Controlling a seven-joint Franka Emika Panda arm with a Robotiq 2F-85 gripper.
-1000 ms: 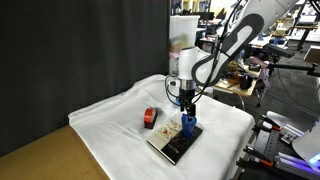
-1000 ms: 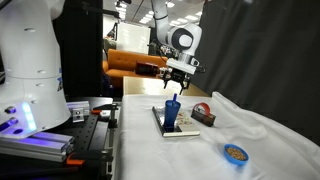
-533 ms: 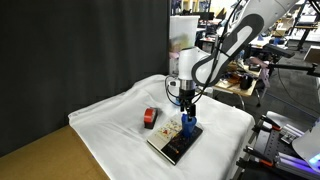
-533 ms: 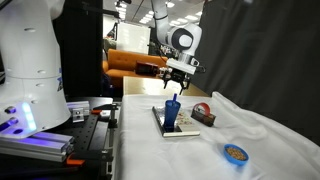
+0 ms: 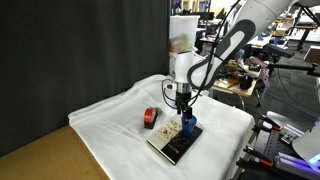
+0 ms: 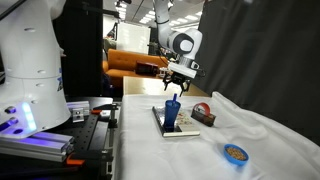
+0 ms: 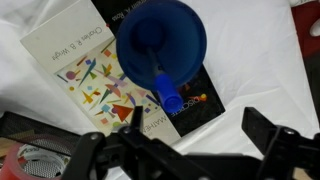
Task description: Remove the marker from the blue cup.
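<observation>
Wrist view: marker point(image 7: 161, 76) stands nearly upright inside the blue cup point(image 7: 192, 28), right below my gripper point(image 7: 176, 138), jaws spread wide, nothing held.

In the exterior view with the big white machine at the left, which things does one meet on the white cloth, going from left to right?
blue cup → red block → light-blue ring

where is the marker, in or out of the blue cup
In. The wrist view shows the marker standing inside the blue cup, its end leaning past the rim.
</observation>
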